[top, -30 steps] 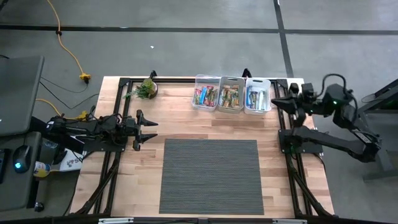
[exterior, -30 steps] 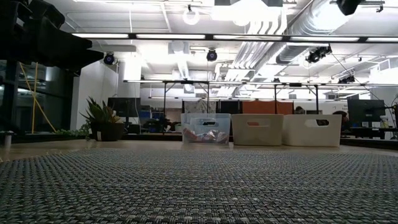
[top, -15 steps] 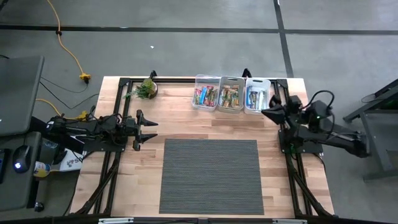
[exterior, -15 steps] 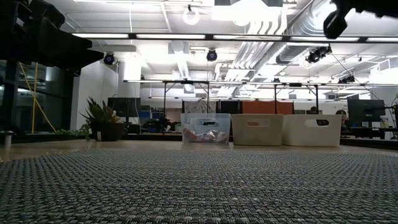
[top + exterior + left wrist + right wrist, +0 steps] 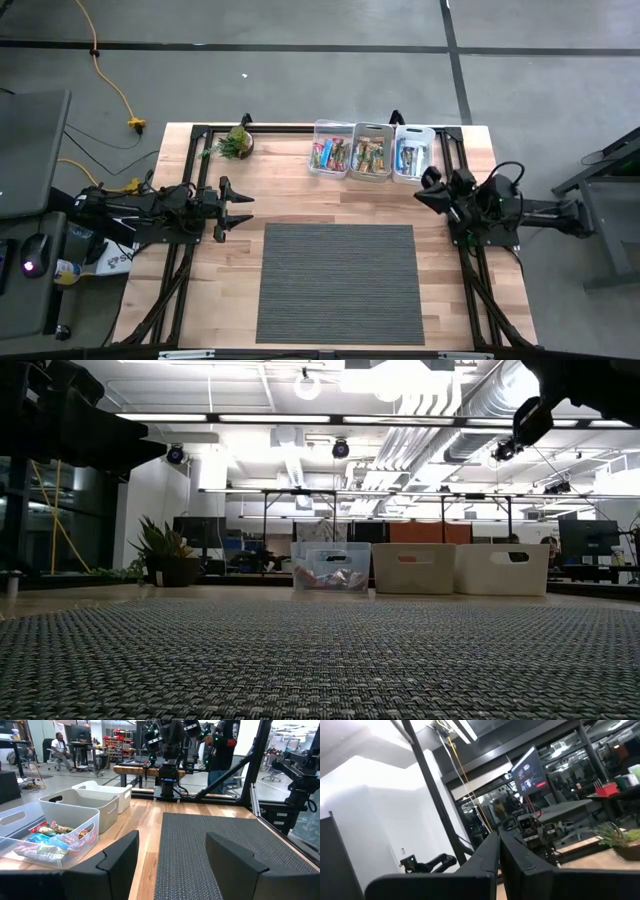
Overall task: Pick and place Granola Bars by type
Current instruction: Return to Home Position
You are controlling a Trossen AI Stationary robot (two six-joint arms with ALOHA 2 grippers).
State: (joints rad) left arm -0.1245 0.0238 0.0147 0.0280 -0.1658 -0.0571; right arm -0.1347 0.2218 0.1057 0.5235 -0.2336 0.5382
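Beside far-right white bin [image 5: 415, 127], right gripper [image 5: 422, 190] hangs empty, fingers together; fold arm home slowly, clear of it. Left gripper [image 5: 240, 208] parked left, fingers apart.

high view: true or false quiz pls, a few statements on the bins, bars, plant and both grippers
1. Three bins stand in a row at the table's back edge. True.
2. The left gripper holds a granola bar. False: it is open and holds nothing, at the table's left side.
3. Granola bars lie on the grey mat. False: the ones in view lie inside the bins.
4. A potted plant stands apart from the bins, toward the left arm's side. True.
5. The right gripper is open over the middle bin. False: it is shut, just in front of the rightmost bin.
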